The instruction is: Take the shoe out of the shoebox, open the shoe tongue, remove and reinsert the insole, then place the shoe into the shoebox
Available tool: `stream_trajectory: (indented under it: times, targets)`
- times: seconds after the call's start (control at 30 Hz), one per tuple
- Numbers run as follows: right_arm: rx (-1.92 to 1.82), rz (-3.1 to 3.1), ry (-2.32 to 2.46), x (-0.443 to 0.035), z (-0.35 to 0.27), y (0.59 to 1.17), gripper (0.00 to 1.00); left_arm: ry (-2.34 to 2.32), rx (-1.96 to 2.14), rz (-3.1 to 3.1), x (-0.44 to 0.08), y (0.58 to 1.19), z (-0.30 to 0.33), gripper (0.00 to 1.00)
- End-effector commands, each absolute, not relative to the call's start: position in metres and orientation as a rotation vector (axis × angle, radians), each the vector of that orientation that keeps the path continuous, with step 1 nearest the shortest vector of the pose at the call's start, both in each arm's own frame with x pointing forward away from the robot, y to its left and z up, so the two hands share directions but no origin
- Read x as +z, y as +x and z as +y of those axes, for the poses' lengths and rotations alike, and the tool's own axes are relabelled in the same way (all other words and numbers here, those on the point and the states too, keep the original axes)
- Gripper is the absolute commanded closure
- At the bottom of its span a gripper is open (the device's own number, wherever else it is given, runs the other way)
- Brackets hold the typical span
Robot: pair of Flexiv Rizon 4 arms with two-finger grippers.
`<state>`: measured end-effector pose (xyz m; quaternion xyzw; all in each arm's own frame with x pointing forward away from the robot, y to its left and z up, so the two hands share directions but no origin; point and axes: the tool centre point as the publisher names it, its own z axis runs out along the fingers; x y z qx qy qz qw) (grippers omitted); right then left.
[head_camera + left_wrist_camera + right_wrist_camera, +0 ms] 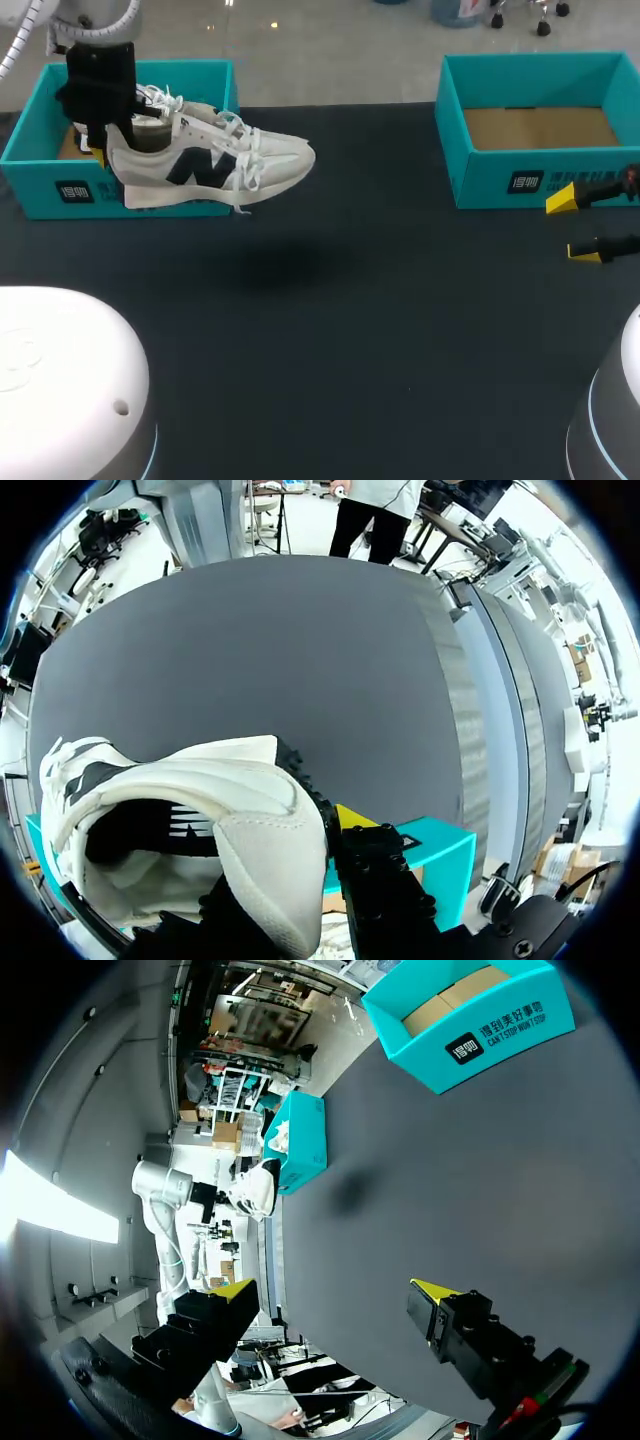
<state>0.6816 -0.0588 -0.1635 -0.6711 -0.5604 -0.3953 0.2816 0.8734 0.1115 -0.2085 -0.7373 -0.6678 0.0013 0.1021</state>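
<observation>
- Arm bases (70,380) cover the table's (350,320) near corners.
- Right gripper (572,226): fingers wide apart, empty, by the right edge, in front of the right box (520,180).
- Shoe (215,160): in the air by the far left corner, in front of the left box (40,130). The left gripper (102,145) pinches its heel.
- Risk: with a heel-only grip, the toe may sag or slip free.
- One finger is hidden inside the shoe; the insole is visible.

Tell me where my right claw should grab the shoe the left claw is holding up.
Probably the toe, coming in from the right: the shoe hangs roughly level, heel pinched by the left claw, toe pointing free toward the open right claw.
</observation>
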Motion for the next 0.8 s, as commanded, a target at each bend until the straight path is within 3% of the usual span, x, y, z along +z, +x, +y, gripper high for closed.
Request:
stream_trajectory:
  times: [0.03, 0.8]
  targets:
    - [-1.056, -1.501, -1.801, -0.164, -0.058, 0.681, 0.00, -2.202, -0.060, -2.019, -0.210, 0.849, 0.099, 1.00]
    - [-1.056, -1.501, -1.801, -0.164, -0.058, 0.681, 0.00, -2.314, 0.030, -1.967, -0.221, 0.781, -0.006, 1.00]
